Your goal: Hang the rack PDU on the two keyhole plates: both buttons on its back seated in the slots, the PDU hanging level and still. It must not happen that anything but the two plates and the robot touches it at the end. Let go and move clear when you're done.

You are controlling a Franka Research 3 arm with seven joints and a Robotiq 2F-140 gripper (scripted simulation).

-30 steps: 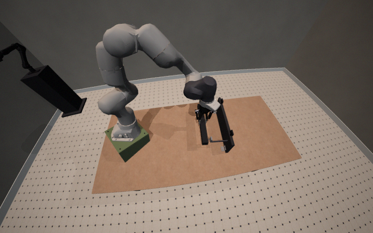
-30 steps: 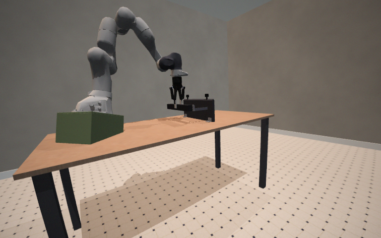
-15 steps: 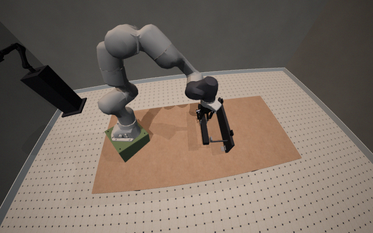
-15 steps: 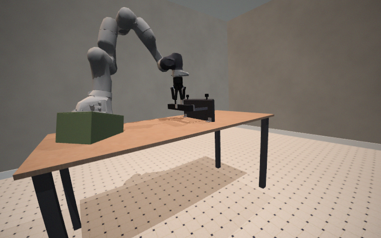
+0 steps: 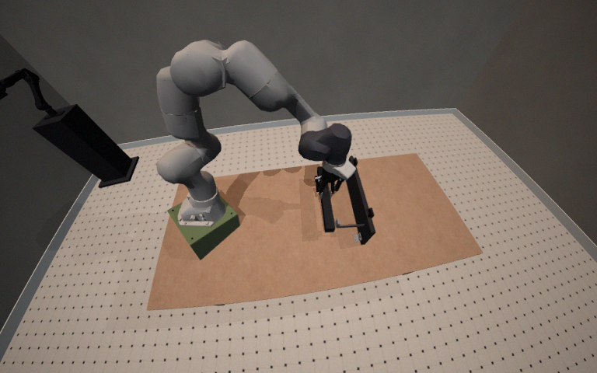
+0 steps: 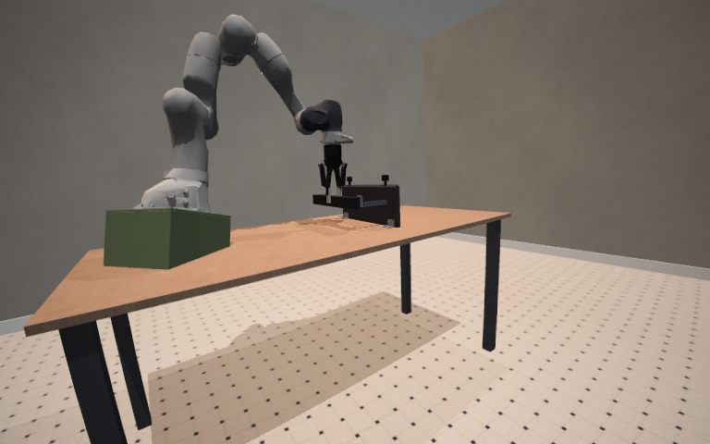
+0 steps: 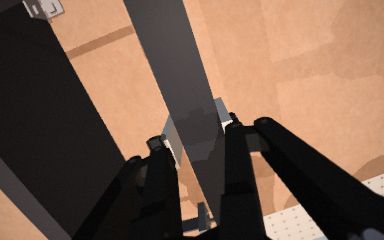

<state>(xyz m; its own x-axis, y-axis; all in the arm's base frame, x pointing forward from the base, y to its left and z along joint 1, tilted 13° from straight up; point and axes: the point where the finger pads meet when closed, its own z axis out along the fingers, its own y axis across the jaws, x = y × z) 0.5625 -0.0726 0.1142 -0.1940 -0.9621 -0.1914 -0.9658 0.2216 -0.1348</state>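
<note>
While the wooden table [image 6: 272, 262] carries everything, the gray arm [image 5: 197, 109] is the largest thing on it, rising from a green block [image 6: 162, 238] near one corner and bending over toward the middle of the tabletop. Beyond the arm's reach point stands a black upright panel [image 6: 377, 204], set on edge on the table with two small knobs sticking up from its top edge and small light-colored brackets at its foot. From above, this panel [image 5: 361, 202] appears as a long dark strip running parallel to a second, narrower dark strip.

That narrower strip is the power bar [image 5: 326, 210], a long slim black bar. In the side view the power bar [image 6: 335, 200] is held above the tabletop, roughly level, just in front of the panel's face and apart from the table surface. Whether it touches the panel cannot be told. A thin gray rod [image 5: 350, 224] spans the gap between bar and panel near their far ends.

Pointing straight down, the hand [image 6: 332, 184] is clamped on the power bar near one end. The wrist view shows the hand [image 7: 200, 137] with a black finger [image 7: 162, 165] pressed on each side of the bar [image 7: 170, 65], light gray pads against its flanks.
</note>
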